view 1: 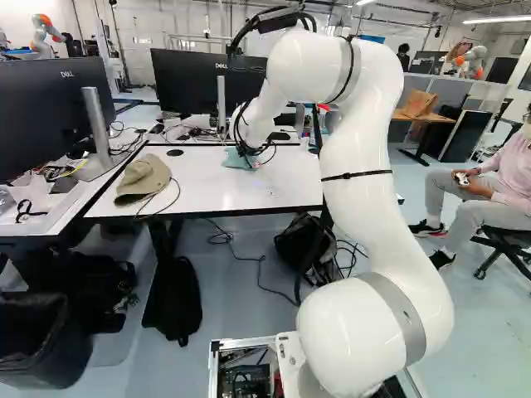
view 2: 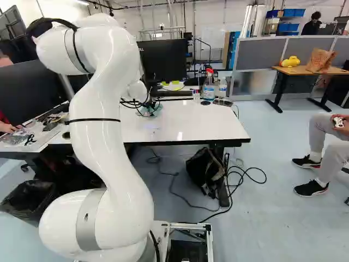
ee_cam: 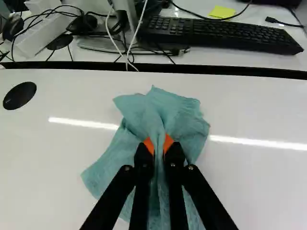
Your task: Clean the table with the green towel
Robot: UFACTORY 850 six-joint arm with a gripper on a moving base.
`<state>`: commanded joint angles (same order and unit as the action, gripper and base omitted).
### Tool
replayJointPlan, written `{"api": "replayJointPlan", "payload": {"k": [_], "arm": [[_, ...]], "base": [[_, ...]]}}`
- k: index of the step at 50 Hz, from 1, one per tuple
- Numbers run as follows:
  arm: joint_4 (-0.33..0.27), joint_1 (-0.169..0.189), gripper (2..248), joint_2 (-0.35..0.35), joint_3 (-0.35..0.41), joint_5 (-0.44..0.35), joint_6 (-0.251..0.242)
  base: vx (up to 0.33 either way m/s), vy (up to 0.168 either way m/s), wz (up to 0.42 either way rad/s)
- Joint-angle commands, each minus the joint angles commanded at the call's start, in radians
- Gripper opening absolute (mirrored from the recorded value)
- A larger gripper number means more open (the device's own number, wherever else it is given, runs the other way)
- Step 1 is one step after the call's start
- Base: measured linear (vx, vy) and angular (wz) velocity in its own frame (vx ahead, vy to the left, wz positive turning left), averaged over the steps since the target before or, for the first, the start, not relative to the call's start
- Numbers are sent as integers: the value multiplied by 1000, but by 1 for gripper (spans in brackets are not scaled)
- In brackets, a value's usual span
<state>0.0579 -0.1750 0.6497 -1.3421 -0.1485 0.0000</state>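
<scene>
In the left base view my gripper [view 1: 249,152] is down at the white table [view 1: 286,178], at the green towel [view 1: 236,158]. The wrist view shows the gripper [ee_cam: 159,146] shut on a bunched fold of the teal-green towel [ee_cam: 184,115], with an orange pad on each side of the cloth. The rest of the towel spreads crumpled around the fingers on the tabletop [ee_cam: 259,177].
A cap [view 1: 143,179] lies at the table's left end. Beyond the far edge are a keyboard [ee_cam: 216,33], cables and a monitor [view 1: 187,79]. A spray bottle [view 2: 208,86] stands at the back. Bags lie below. Other robots [view 1: 46,35] stand far behind.
</scene>
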Motion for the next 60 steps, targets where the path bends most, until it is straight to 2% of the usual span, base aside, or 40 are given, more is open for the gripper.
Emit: {"api": "replayJointPlan", "payload": {"k": [16, 29, 47, 60], "arm": [[0, 38, 41, -13, 18, 0, 0], [0, 59, 41, -53, 73, 0, 0], [0, 58, 41, -89, 91, 0, 0], [0, 33, 41, -109, 85, 0, 0]], "base": [[0, 0, 0], [0, 0, 0], [0, 0, 0], [0, 0, 0]]}}
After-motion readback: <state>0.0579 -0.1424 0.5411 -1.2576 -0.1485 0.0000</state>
